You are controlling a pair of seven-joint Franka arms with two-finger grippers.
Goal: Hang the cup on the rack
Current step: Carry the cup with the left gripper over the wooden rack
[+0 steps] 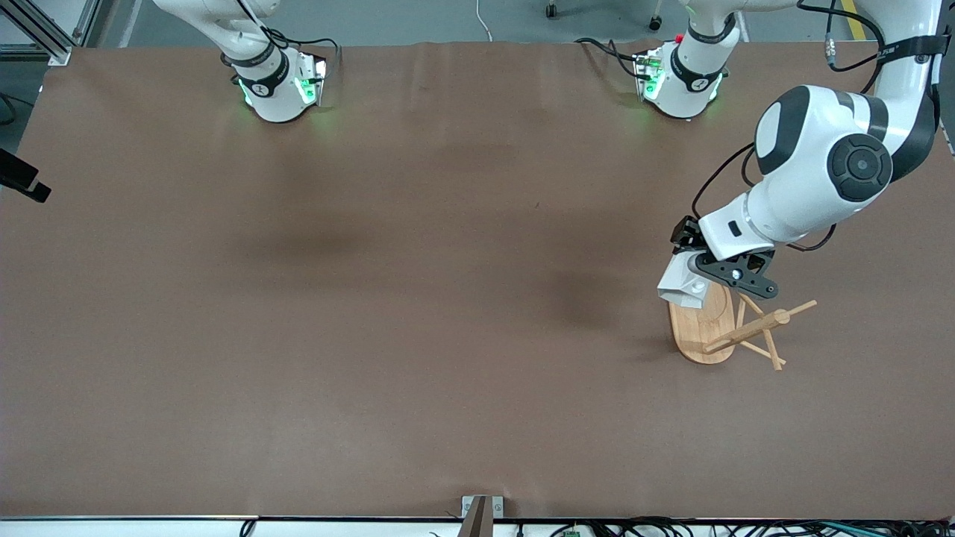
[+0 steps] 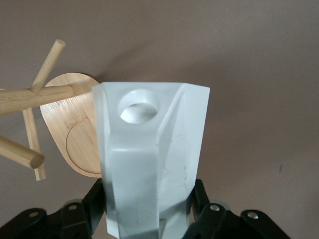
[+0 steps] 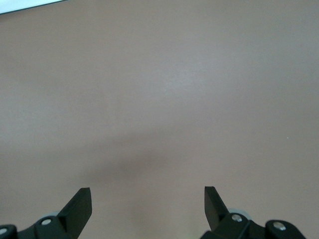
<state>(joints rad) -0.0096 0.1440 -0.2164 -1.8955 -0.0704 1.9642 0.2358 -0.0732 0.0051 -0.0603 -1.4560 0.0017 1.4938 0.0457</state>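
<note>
White and faceted, the cup (image 2: 152, 159) is what you have pinched in the left gripper (image 1: 709, 280), the black fingers (image 2: 89, 204) pressed against its body from both sides. You can see in the left wrist view that the side handle faces the camera, with its round hole showing clearly. The cup is up in the air over the rack's oval base, at the edge of that base toward the robots' bases, as the front view shows it.

The rack (image 1: 735, 328) is light bamboo and stands at the left arm's end of the table (image 1: 418, 298). Its post and thin crossed pegs rise just beside the cup; from the wrist view you can see the pegs apart from the cup, not through the handle's hole. The cup is not yet hung.

Your right gripper (image 3: 148, 199) waits above bare brown table cover, its two fingers spread wide with nothing between them. Its arm shows in the front view only near its base and, at the far left edge, at a bit of the gripper.
</note>
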